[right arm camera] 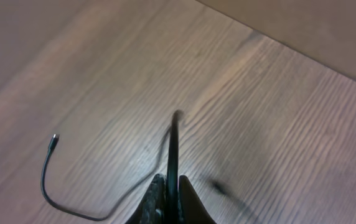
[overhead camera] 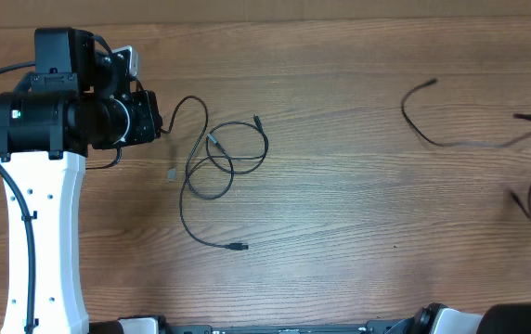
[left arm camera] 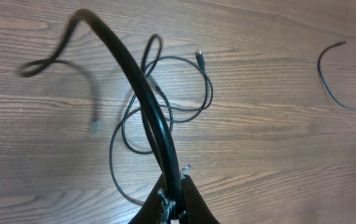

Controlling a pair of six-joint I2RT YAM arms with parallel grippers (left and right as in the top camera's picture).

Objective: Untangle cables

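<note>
Pinched a black cable (left arm camera: 139,84) in the tight-pressed left pincer (left arm camera: 175,208), above looped cables (overhead camera: 212,160) lying on the tabletop's (overhead camera: 340,241) left half. Clamped a second cable (right arm camera: 173,149) in the right pincer (right arm camera: 170,208), well apart, at the far right.

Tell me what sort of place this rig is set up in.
Most likely a robotics lab or test bench rather than a home: a bare wood-grain table, a white robot arm reaching over it, and thin black cables laid out on it as practice material.
</note>
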